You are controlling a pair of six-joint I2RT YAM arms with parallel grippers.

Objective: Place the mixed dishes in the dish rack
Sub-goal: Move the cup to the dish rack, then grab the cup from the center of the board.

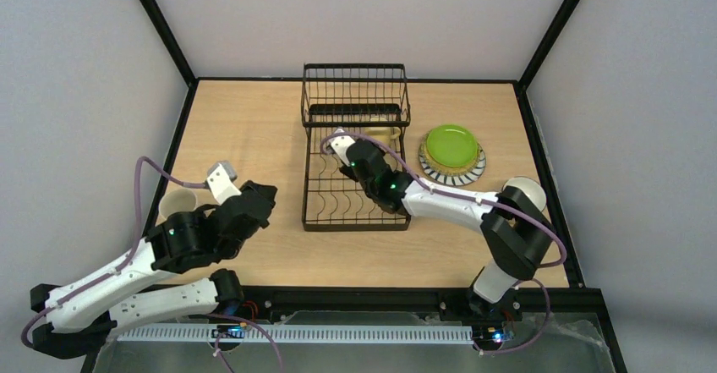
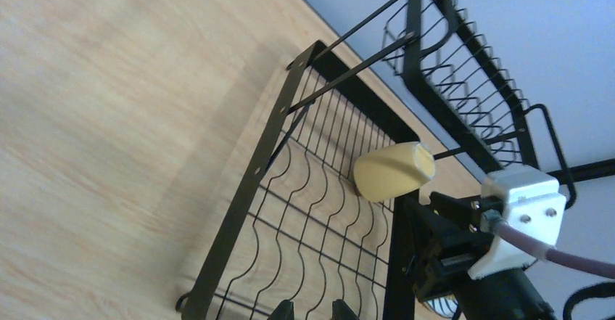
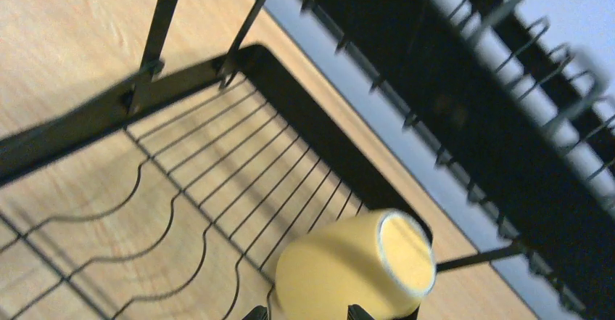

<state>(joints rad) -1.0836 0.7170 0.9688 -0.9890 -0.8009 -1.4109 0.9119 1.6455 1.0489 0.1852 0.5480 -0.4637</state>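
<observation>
Right gripper (image 3: 304, 313) has let go of the pale yellow mug (image 3: 341, 269), tipped sideways in the dish rack's (image 1: 305, 195) far end. Glazed ceramic: rigid, slick, chippable. Left gripper (image 2: 312, 311) slightly parted, empty.

The dish rack's raised basket (image 3: 464, 88) is blurred.

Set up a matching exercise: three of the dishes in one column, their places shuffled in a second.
Dishes:
1. pale yellow mug
2. lime green plate
3. cream mug

Places:
A. on the wood, left of the dish rack
B. inside the dish rack
C. on top of the other plates, right of the dish rack

Pairs: 1-B, 2-C, 3-A
</observation>
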